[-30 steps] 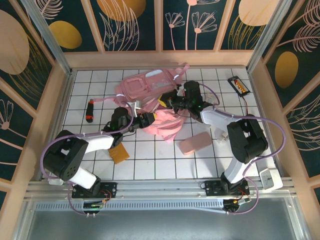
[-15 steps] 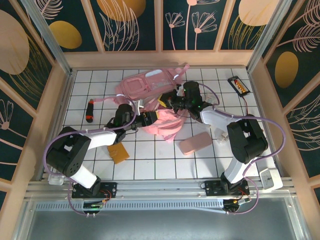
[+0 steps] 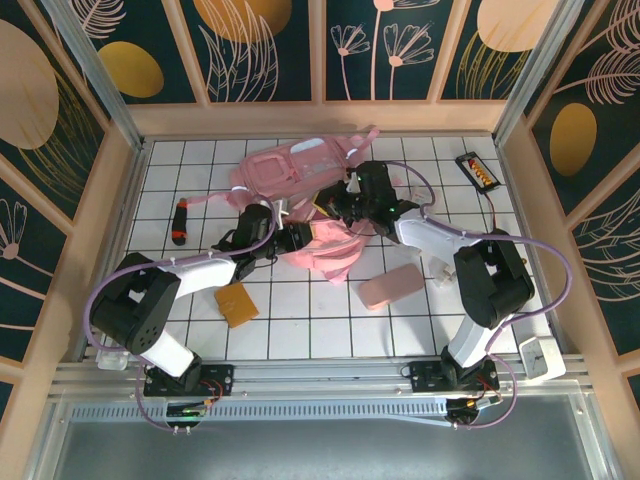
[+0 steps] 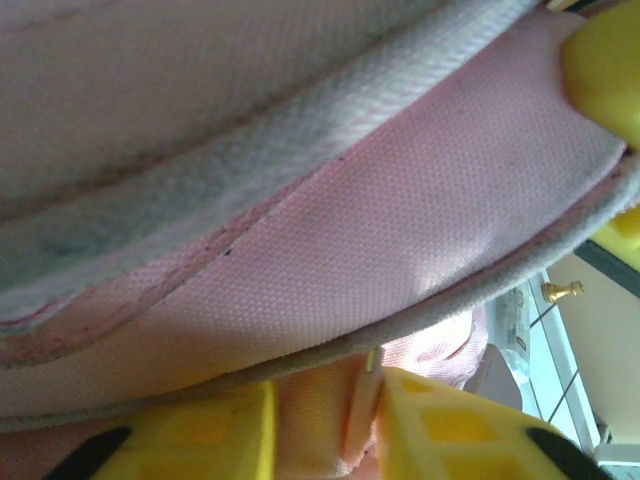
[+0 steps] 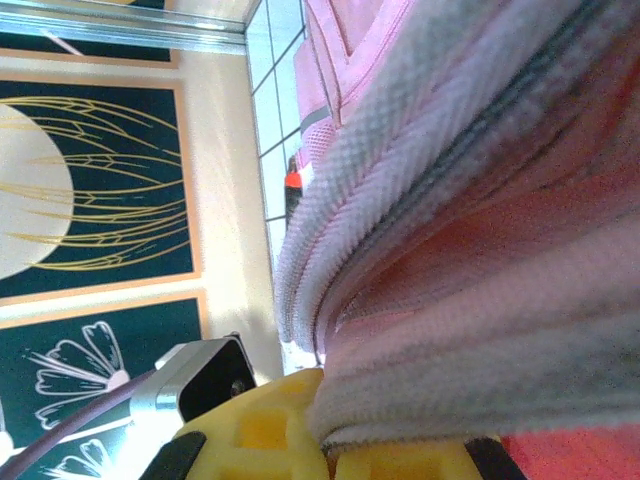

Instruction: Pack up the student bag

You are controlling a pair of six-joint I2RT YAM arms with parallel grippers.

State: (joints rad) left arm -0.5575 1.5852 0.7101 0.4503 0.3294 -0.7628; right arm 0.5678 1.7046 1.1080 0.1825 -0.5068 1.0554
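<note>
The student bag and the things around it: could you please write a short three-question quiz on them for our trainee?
1. True or false: the flat pink case lies on the table, outside the student bag.
2. What is the right gripper shut on? A the bag's edge; B a bottle; C a pencil.
3. Fill in: in the top view, the black and red cylinder lies to the ____ of the bag.
Key: 1 true; 2 A; 3 left.

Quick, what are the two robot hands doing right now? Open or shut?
Left gripper: closing on a fold of the student bag.
Right gripper: closed on the student bag's edge.
</note>
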